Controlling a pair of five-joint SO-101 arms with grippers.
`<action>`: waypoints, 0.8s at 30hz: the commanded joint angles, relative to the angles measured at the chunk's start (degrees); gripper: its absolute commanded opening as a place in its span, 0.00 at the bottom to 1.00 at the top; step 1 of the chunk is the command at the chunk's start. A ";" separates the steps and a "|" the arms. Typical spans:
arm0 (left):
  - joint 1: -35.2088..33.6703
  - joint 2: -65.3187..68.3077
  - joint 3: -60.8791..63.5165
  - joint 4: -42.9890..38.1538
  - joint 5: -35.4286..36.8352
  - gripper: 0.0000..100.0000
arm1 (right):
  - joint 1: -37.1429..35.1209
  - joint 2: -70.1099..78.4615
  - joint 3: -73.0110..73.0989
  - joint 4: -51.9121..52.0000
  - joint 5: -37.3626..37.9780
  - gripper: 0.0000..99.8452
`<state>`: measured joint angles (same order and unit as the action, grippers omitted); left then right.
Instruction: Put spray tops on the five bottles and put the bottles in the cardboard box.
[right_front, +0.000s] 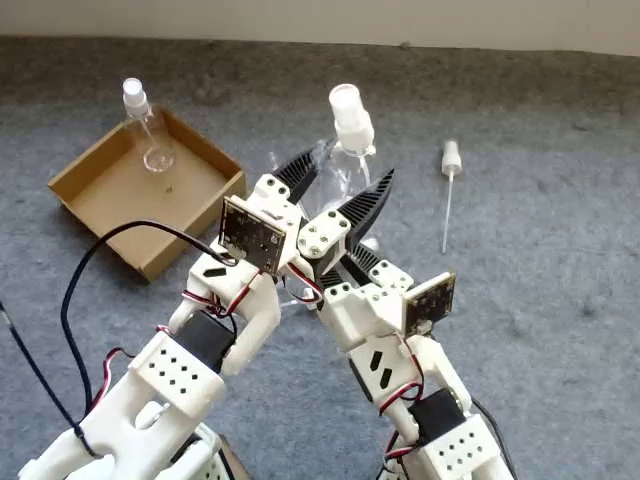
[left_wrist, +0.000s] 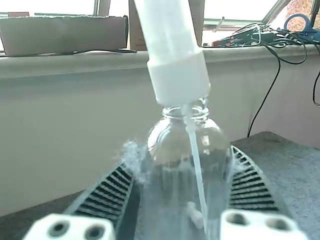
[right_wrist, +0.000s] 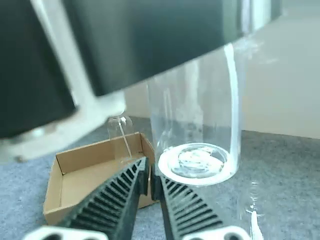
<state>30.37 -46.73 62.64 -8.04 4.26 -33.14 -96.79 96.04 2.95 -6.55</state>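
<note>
A clear bottle (right_front: 338, 172) is held upright in the air above the carpet, and my left gripper (right_front: 335, 185) is shut on its body. In the left wrist view the bottle (left_wrist: 182, 150) sits between the black fingers (left_wrist: 107, 192). A white spray top (left_wrist: 175, 55) rests tilted on its neck, with its tube hanging inside. My right gripper (right_wrist: 152, 186) is shut with nothing in it, raised beside the bottle's base (right_wrist: 195, 162). The cardboard box (right_front: 105, 185) at the left holds another bottle (right_front: 150, 130) with a spray top on it.
A loose spray top with a long tube (right_front: 449, 190) lies on the grey carpet right of the arms. The box (right_wrist: 95, 172) and its bottle (right_wrist: 120, 135) are beyond the right gripper. A pale wall runs along the back.
</note>
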 joint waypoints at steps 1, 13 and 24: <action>1.45 0.22 1.19 0.62 -0.62 0.07 | -0.22 -8.57 7.69 4.44 0.53 0.01; -1.27 0.22 -1.10 0.62 -0.62 0.07 | -0.40 -7.60 7.69 5.58 0.53 0.01; -1.27 0.22 -4.79 0.53 -0.62 0.07 | -2.42 -7.87 8.04 9.10 0.53 0.01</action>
<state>30.11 -46.02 60.26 -7.78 4.35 -33.49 -101.98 96.04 12.18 -6.55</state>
